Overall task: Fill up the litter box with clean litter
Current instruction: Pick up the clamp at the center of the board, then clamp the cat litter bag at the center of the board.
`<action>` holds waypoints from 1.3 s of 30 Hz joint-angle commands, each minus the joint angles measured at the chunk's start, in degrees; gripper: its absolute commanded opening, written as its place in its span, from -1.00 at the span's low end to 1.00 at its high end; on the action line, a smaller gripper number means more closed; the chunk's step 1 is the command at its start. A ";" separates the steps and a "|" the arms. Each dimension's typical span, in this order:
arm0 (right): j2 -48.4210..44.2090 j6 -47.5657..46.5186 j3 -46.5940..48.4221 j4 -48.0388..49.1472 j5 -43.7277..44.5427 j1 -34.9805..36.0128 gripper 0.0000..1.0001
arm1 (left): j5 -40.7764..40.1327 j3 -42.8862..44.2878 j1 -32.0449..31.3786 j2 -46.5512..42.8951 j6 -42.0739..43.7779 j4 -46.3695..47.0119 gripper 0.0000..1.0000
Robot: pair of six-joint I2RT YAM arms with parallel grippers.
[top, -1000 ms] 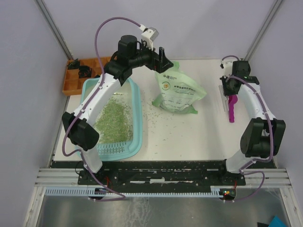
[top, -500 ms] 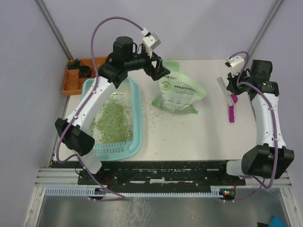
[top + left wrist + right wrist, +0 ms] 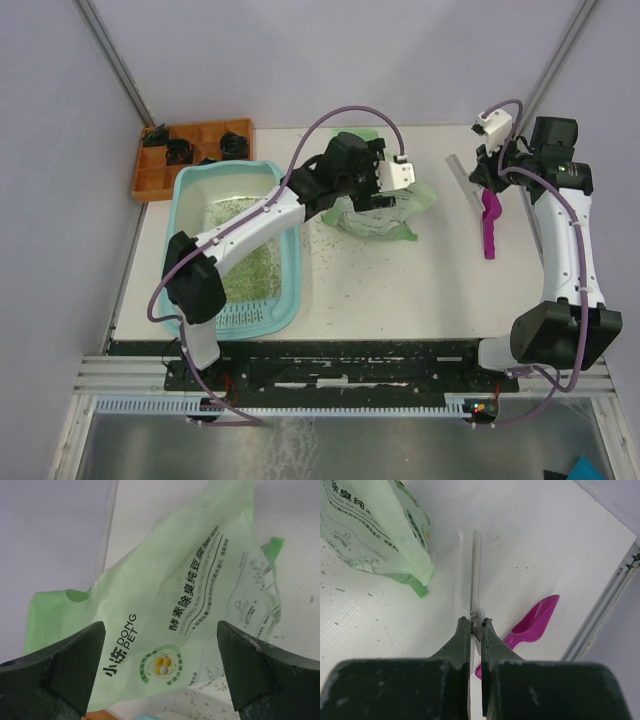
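Note:
The teal litter box (image 3: 290, 215) lies at the left of the table, with pale green litter (image 3: 245, 272) spread over its floor. My left gripper (image 3: 368, 197) hovers open over the light green printed bag (image 3: 400, 208). In the left wrist view the bag (image 3: 190, 595) fills the space between the wide-apart fingers of the left gripper (image 3: 160, 630), and nothing is held. At the far right, my right gripper (image 3: 482, 178) is shut on thin white scissors (image 3: 461, 172). The right wrist view shows the scissors (image 3: 475, 565) edge-on, sticking out past the right gripper (image 3: 475, 624).
A magenta scoop (image 3: 488, 225) lies on the table under the right arm, also seen as the scoop (image 3: 535, 622). An orange compartmented tray (image 3: 195, 150) stands behind the litter box. Loose granules (image 3: 340, 262) are scattered between the box and the bag.
My left arm has shifted slightly right from the bag's far end and dropped lower over the bag. The right arm has risen at the far right, still holding the scissors.

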 commanded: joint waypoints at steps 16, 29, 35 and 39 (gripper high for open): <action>4.46 -9.66 7.67 -7.86 -15.78 -2.86 -0.96 | -0.50 9.75 3.44 8.71 11.68 5.21 0.99; 8.99 -14.92 10.45 -7.00 -18.13 -3.64 -0.96 | 2.28 11.96 5.72 12.61 11.62 2.67 0.99; 12.22 -5.62 9.94 3.30 -17.32 -3.65 -0.96 | 1.02 11.11 5.93 11.23 10.37 7.54 0.99; 15.60 0.51 12.59 7.96 -18.64 -3.69 -0.96 | 0.77 11.07 7.19 10.75 7.95 13.67 0.99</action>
